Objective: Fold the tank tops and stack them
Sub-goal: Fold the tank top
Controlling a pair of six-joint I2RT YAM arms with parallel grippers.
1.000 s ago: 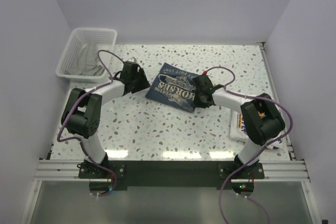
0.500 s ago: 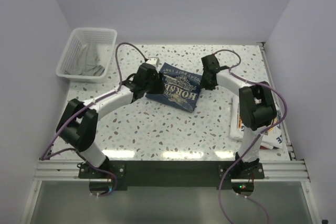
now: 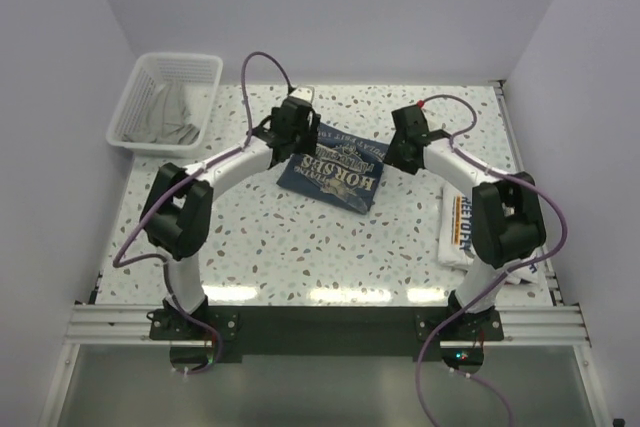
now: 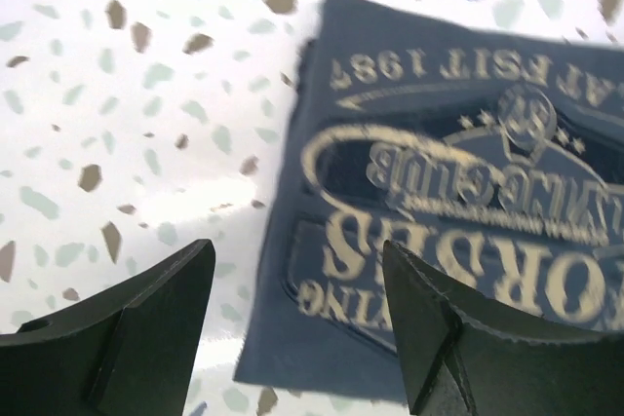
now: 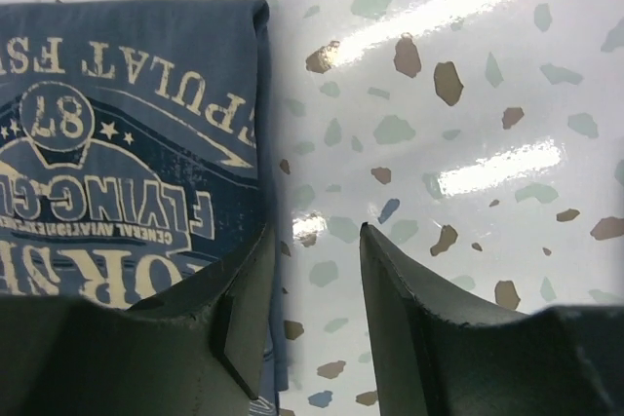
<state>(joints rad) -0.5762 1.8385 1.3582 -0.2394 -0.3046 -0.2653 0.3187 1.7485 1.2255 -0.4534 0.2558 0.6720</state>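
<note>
Left gripper (image 4: 294, 275) is seen spread wide, right gripper (image 5: 315, 241) narrowly parted; nothing is held above 1 folded slate-blue tank top (image 3: 332, 169).

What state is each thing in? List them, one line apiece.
slate-blue tank top: folded, flat on the table, print up.
white tank top: folded, at the table's right edge, partly behind the right arm.
white mesh basket: upright, holding crumpled grey cloth.
left gripper: open, empty, over the blue top's edge.
right gripper: open, empty, over its opposite edge.
</note>
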